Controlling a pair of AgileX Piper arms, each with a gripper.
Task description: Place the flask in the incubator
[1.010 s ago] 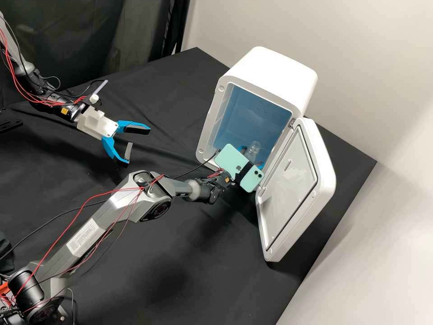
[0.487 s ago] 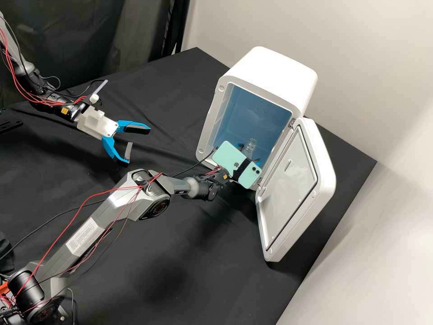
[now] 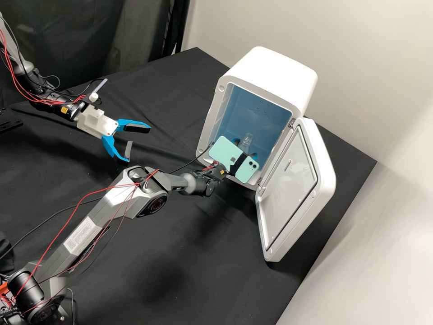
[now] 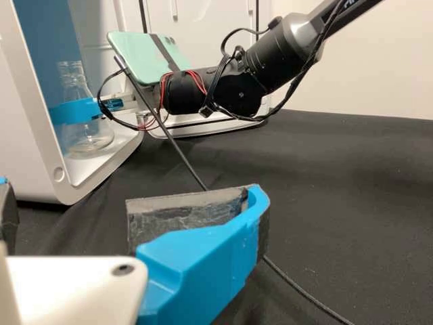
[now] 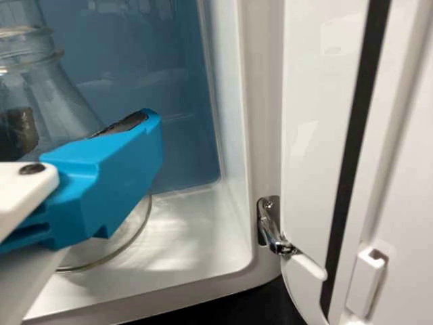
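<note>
We see the flask (image 4: 82, 135) standing on the floor of the open incubator (image 3: 270, 74). The right gripper (image 5: 78, 128) seems clamped around it. The left gripper (image 3: 134, 143) gapes wide above the bench (image 3: 189, 253), well left.

White incubator (image 3: 270, 74), blue inside, clear flask (image 4: 86, 139), black bench (image 3: 203, 253)

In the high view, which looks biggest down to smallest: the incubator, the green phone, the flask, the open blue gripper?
The incubator, by far.
Then the green phone and the left gripper: too alike to rank.
Smallest showing: the flask, partly hidden behind the phone.
</note>
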